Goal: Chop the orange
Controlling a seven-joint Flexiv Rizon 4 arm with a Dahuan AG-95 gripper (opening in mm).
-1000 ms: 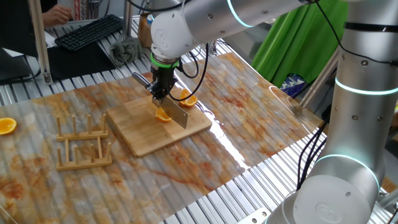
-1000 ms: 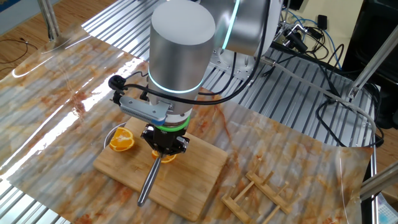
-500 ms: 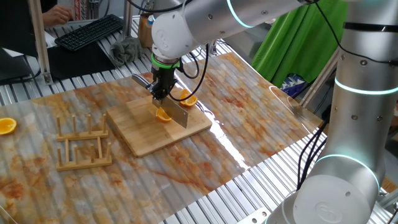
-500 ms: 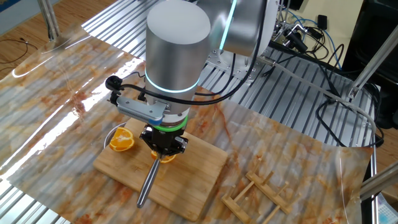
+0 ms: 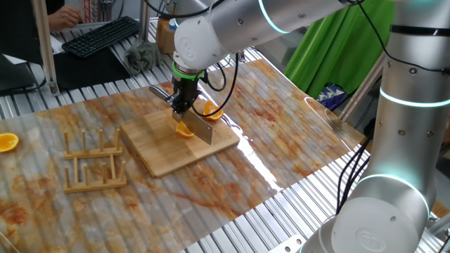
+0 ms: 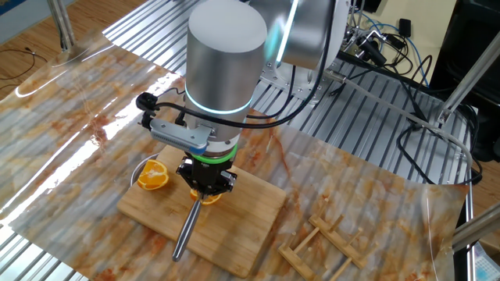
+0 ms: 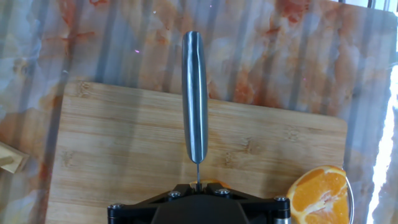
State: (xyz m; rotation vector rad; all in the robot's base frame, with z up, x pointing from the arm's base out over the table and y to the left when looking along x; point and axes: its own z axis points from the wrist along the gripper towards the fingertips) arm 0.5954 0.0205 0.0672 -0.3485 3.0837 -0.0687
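Observation:
My gripper (image 5: 181, 105) stands over the wooden board (image 5: 158, 151), shut on a steel knife (image 5: 202, 131). The knife's blade edge rests down on the orange (image 5: 183, 131), a small piece in the middle of the board. From the other side the knife handle (image 6: 185, 229) sticks out over the board (image 6: 242, 222), and the orange (image 6: 210, 199) peeks out under the gripper (image 6: 207, 186). In the hand view the handle (image 7: 194, 93) runs straight ahead, and only a sliver of the orange (image 7: 217, 183) shows at the gripper (image 7: 198, 187).
A rounder orange half (image 5: 210, 111) (image 6: 152, 176) (image 7: 320, 194) lies on the board, at its edge. Another half (image 5: 8, 142) sits at the far left. A wooden rack (image 5: 95, 163) (image 6: 322, 247) stands beside the board. A keyboard (image 5: 102, 35) lies at the back.

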